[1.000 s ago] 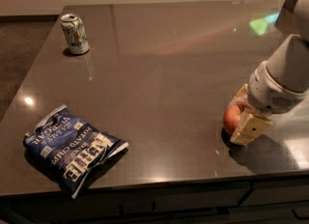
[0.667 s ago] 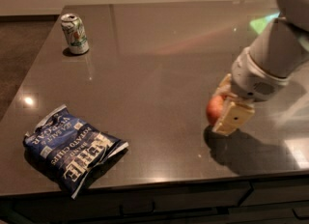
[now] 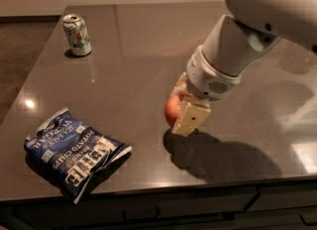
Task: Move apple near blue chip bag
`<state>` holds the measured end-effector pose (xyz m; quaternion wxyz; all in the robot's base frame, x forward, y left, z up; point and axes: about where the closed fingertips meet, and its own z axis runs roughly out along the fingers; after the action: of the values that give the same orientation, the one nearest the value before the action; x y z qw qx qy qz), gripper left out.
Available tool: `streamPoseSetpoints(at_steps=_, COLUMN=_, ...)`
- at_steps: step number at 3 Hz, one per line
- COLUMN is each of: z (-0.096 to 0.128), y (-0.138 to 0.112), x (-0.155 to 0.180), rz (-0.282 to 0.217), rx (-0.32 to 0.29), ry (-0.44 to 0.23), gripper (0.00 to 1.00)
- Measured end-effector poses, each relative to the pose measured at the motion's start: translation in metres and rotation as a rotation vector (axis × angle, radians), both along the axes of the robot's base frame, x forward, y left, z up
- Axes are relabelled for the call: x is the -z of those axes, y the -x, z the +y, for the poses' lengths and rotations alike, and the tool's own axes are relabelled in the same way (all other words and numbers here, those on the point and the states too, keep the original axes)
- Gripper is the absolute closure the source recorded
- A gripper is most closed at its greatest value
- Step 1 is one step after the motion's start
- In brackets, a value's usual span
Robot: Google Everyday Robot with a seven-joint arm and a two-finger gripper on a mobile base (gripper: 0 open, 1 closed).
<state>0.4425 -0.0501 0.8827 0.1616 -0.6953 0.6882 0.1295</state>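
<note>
Camera view: hand [image 3: 178,109] pinching the apple [image 3: 171,113] has swung left from the right of the desk [image 3: 138,50]; chip bag [image 3: 69,152] lies well apart, near-left.

Slanting down from the upper right, the gripper [image 3: 181,110] clasps the apple [image 3: 171,111] well right of the blue chip bag [image 3: 74,154].

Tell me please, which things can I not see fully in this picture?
Camera view:
- apple: right part hidden by the claw, which grips it above the table, right of the blue chip bag; stem not visible.
- claw's far finger: mostly hidden behind the apple.
- arm: cut off by top and right edges.
- soda can: label cannot be read.
</note>
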Motion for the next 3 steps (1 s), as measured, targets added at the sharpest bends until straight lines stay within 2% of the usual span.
streamPoseSetpoints(at_steps=1, z=0.040, y=-0.007, x=0.001, rz=-0.024, rx=-0.079, ry=-0.031, gripper=1.00)
streamPoseSetpoints(at_steps=2, z=0.070, y=-0.012, x=0.008, rz=-0.025, rx=-0.151, ry=-0.048, gripper=1.00)
streamPoseSetpoints(at_steps=3, z=0.089, y=-0.010, x=0.016, rz=-0.019, rx=-0.211, ry=-0.057, gripper=1.00)
